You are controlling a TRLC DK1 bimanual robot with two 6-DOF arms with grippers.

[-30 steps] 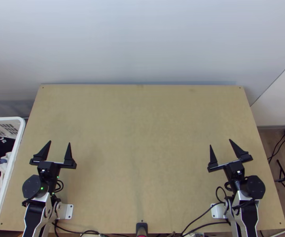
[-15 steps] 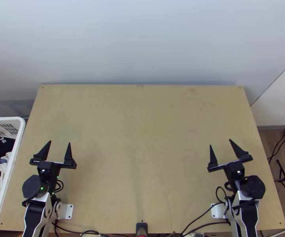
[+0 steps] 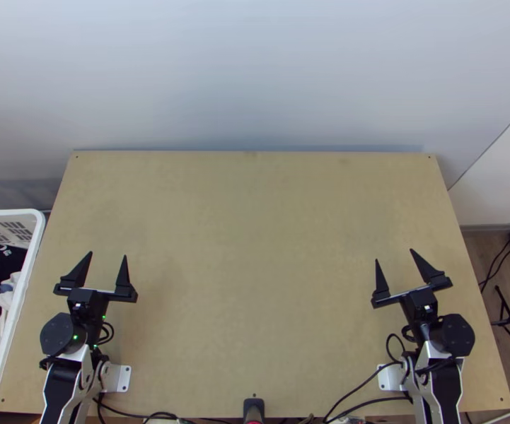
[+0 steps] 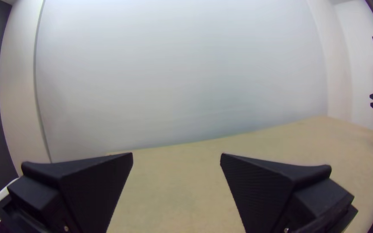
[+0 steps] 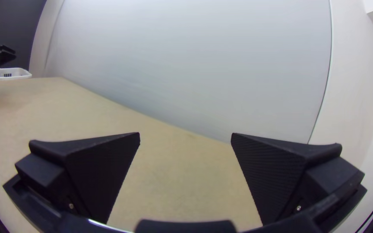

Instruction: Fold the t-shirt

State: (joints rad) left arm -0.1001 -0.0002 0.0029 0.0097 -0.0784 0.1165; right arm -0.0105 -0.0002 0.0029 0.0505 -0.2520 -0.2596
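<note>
White basket (image 3: 18,300) beside table (image 3: 255,233).

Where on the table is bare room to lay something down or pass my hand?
The widest bare part of the table lies between the left gripper and the right gripper, up to the far edge by the wall. A narrower strip lies between the left gripper and the white basket. The near edge is crowded: cables and arm bases.

Two silver-and-black robot arms (image 3: 59,381), round dark joints (image 3: 58,334), green lights (image 3: 75,338) on the left one, looping black cables (image 3: 387,344), white mounting plates (image 3: 117,381), left claw (image 3: 107,254) and right claw (image 3: 395,254) alike in wedge-shaped black fingers (image 5: 273,181), finely ribbed, small screws (image 5: 298,208).
</note>
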